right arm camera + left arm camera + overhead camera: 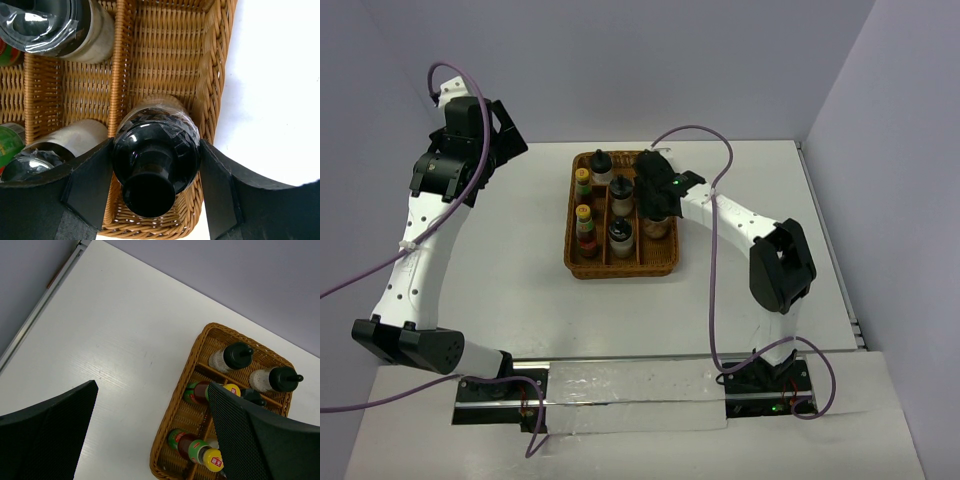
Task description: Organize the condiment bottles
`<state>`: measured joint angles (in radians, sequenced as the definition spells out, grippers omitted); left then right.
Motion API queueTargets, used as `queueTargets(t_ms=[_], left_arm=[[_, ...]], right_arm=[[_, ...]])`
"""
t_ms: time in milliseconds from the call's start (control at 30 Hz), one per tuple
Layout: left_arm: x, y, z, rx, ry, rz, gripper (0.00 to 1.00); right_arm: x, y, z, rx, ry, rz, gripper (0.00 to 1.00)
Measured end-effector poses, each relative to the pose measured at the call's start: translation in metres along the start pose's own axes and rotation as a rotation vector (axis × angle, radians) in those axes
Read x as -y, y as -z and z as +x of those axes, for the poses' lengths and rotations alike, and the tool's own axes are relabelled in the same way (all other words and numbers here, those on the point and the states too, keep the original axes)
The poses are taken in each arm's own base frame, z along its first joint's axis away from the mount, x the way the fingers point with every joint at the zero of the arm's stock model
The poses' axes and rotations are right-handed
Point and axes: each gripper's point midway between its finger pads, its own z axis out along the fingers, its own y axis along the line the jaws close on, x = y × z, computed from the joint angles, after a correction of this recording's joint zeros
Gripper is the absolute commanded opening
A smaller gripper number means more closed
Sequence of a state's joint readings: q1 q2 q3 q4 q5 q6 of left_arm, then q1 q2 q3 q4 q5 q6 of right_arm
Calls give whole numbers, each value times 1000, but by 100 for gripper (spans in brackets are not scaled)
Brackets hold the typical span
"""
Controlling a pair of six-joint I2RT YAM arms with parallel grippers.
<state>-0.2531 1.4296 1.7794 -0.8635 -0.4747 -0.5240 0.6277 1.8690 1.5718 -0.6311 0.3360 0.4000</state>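
Our right gripper (155,172) is clamped on the cap of a black-capped bottle (155,147). It stands in the 3 o'clock compartment of the wicker tray (620,271), between a divider and the outer wall. The bottle is upright, long axis vertical, nozzle up. Past the divider at its 9 o'clock stand three more black-capped bottles (621,235), and beyond them two yellow-capped bottles (585,222). Our left gripper (152,385) hangs spread wide, holding nothing, at the tray's 10 o'clock.

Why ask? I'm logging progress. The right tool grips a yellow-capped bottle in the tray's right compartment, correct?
Not quite: the bottle in the right tool has a black cap, not yellow; the right wrist view shows it. The rest holds.
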Motion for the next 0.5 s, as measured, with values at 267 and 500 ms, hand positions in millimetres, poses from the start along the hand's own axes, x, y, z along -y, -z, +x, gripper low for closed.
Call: queueTargets(t_ms=[267,500], left_arm=[[0,0,0,0,0,0,99],[0,0,0,0,0,0,99]], right_arm=[[-1,-3,0,6,-6,-3,77],[-2,-1,-5,17,-13,-5,97]])
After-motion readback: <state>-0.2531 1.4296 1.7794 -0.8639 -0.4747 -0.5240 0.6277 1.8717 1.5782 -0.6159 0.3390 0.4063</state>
